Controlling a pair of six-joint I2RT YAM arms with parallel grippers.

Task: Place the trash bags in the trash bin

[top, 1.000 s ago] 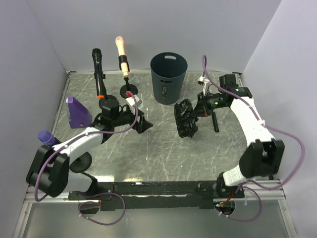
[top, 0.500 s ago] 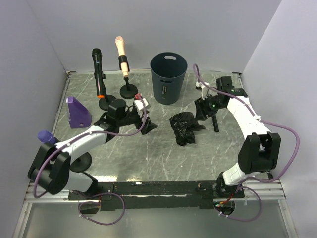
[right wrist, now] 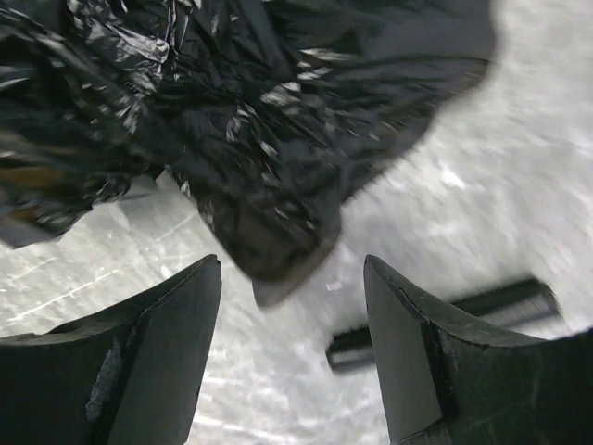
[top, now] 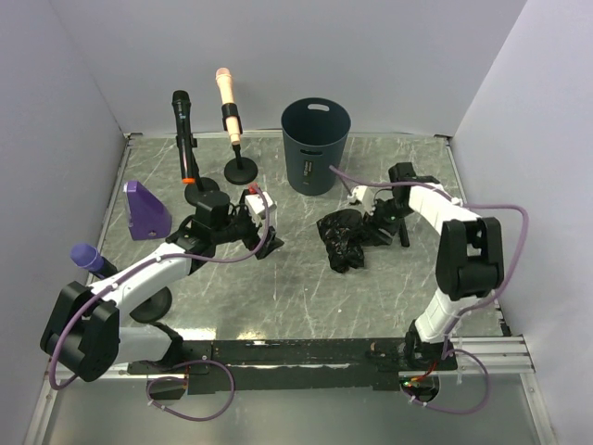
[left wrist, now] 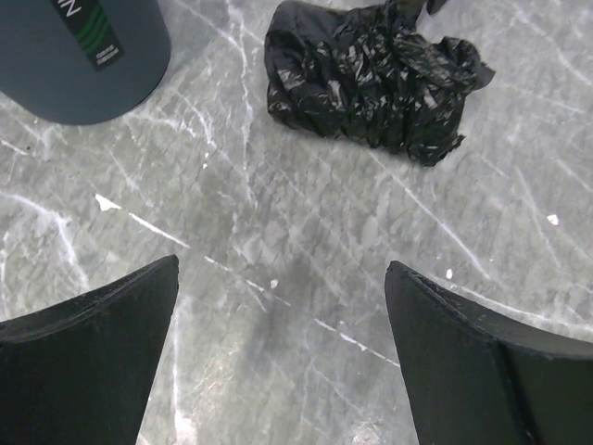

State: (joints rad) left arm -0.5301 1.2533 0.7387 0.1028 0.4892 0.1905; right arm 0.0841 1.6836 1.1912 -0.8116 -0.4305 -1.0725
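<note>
A crumpled black trash bag (top: 344, 239) lies on the grey marble table (top: 278, 297), a little in front of the dark blue-grey trash bin (top: 315, 146). My right gripper (top: 374, 222) hovers open at the bag's right edge. In the right wrist view the bag (right wrist: 213, 111) fills the top, and its tip reaches down between the spread jaws of the gripper (right wrist: 292, 264) without being pinched. My left gripper (top: 268, 239) stands wide open to the left of the bag, over bare table. The left wrist view has the bag (left wrist: 371, 79) ahead, the bin (left wrist: 83, 56) at the upper left, and nothing in the gripper (left wrist: 281, 269).
A thin black bar (top: 403, 227) lies just right of the right gripper and also shows as the bar (right wrist: 445, 320) in the wrist view. A black microphone (top: 182, 111) and a peach microphone (top: 225, 93) stand on round bases at the back left. A purple holder (top: 145, 209) and a purple-headed microphone (top: 88, 257) are at the left.
The right gripper opened and let go of the bag, which dropped from hanging upright to lying slumped on the table. The right arm then swung in beside it. The left arm shifted slightly.
</note>
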